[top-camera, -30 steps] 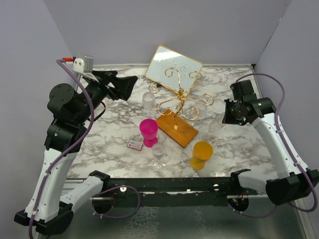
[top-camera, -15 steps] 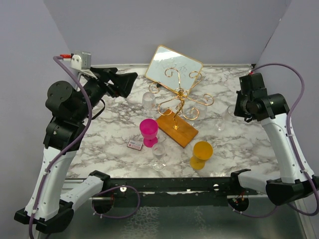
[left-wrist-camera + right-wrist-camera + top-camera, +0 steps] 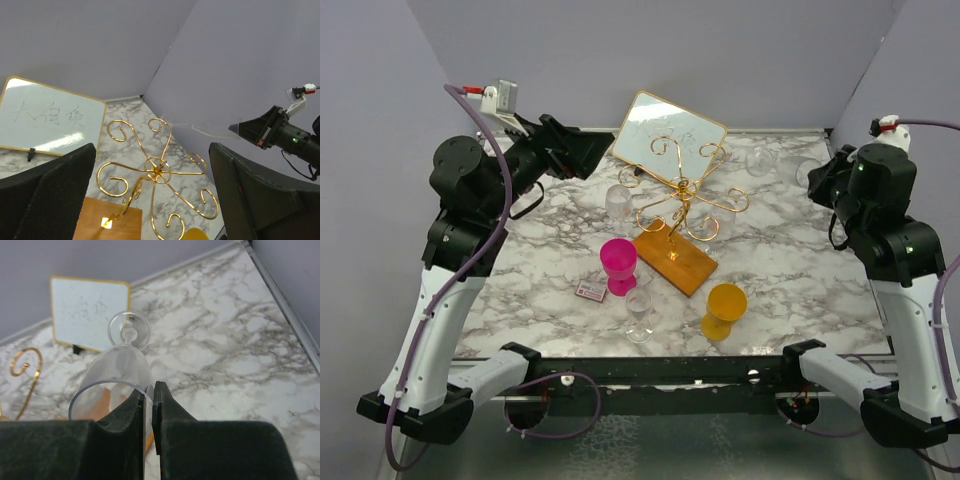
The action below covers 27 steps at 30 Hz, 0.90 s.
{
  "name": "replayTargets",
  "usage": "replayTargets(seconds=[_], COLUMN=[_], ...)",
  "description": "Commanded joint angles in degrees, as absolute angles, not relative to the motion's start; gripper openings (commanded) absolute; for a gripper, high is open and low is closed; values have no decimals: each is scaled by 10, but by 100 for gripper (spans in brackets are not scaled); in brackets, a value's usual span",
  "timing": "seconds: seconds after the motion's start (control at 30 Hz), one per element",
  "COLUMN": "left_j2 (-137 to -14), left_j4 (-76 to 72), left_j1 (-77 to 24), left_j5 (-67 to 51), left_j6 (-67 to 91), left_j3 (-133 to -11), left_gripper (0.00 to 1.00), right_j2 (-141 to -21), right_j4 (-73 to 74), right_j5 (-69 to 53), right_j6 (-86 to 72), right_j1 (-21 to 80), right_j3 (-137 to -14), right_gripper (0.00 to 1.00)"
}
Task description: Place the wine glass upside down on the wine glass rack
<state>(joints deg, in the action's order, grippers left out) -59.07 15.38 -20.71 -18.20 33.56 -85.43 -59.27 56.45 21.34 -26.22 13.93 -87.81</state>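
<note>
Right gripper [image 3: 148, 405] is pinching the wine glass [image 3: 120, 365] by its rim, carrying it higher than 0.5 s ago. Left gripper [image 3: 151, 150] is hovering wide open, empty.

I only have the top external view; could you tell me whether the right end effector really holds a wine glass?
Observer: Yes; the right wrist view shows the right end effector shut on the rim of the clear wine glass, foot pointing away.
Operator: Thank you. Is the left end effector carrying anything?
Observer: No; the left wrist view shows the left end effector open and empty, the wine glass rack visible between its fingers.
</note>
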Motion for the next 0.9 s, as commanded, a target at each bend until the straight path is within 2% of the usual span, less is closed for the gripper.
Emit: replayTargets(seconds=[0.0, 0.13, 0.3, 0.57, 0.87], left_j2=[-615, -646, -697, -787, -882], left_j4=[99, 43, 6, -135, -142], left_j1=[-209, -214, -257, -352, -369], left_j5=[-242, -289, -275, -177, -85], left_j6=[452, 527, 572, 669, 761], left_j3=[-864, -847, -874, -886, -974], left_gripper=[99, 96, 96, 95, 89], right_j2=[-564, -549, -554, -558, -593], right_j4=[382, 292, 217, 86, 21], right_j5=[168, 121, 59, -31, -128], right_j6=[-299, -320, -359, -410, -463], right_j1=[142, 142, 142, 142, 142], right_j3=[-860, -824, -799, -755, -757], right_gripper=[1, 1, 1, 1, 1])
